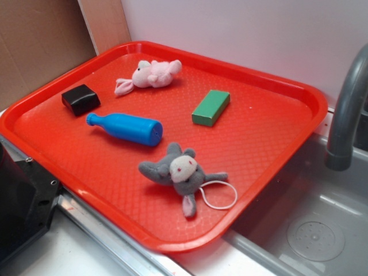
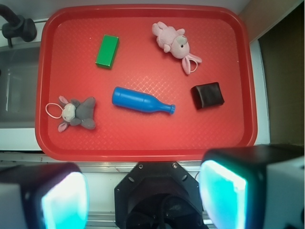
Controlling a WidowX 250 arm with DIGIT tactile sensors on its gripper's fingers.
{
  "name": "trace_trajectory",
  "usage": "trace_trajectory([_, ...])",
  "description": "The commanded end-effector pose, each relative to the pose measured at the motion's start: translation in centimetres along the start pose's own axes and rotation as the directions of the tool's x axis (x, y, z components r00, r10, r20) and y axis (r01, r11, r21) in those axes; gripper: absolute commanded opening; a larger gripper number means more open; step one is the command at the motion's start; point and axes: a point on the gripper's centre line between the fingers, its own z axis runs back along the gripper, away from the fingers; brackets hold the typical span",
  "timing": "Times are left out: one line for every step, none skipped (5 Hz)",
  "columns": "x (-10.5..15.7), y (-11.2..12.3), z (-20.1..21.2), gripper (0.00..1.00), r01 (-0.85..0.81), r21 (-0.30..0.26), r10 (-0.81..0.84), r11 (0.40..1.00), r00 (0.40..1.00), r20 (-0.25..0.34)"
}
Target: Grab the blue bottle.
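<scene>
- While no writing or label can be read on anything, the colours tell the things apart.
- From the wrist view, the gripper (image 2: 143,193) hangs wide open and empty above the tray's near edge, its two pads (image 2: 223,193) glowing teal.
- On the red tray (image 2: 143,143), the blue bottle (image 2: 140,101) lies on its side at the centre, neck toward 3 o'clock.
- Around it: green block (image 2: 107,51) at 11 o'clock, pink plush (image 2: 175,45) at 1, black block (image 2: 207,95) at 3, grey plush (image 2: 76,112) at 9.
- Beside the tray sits a sink (image 1: 322,230) with a grey tap (image 1: 348,109).
</scene>
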Motion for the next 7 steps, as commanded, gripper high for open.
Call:
trace_trajectory([0.0, 0.0, 0.0, 1.00, 0.000, 0.000, 0.000, 1.000, 1.000, 0.000])
trace_trajectory([3.1, -0.6, -0.8, 1.00, 0.007, 0.001, -0.007, 1.000, 1.000, -0.022])
trace_trajectory([2.9, -3.5, -1.1, 1.00, 0.128, -0.007, -0.128, 0.992, 0.992, -0.005])
trace_trajectory([1.1, -6.8, -2.3, 1.00, 0.286, 0.016, -0.285, 0.958, 0.958, -0.014])
trace_trajectory([-2.2, -8.6, -2.9, 1.00, 0.395, -0.004, -0.395, 0.919, 0.918, -0.022])
trace_trajectory([-4.3, -8.8, -3.7, 1.00, 0.465, 0.016, -0.464, 0.885, 0.885, -0.033])
trace_trajectory([-2.4, -5.8, -7.0, 1.00, 0.552, 0.023, -0.550, 0.833, 0.832, -0.072])
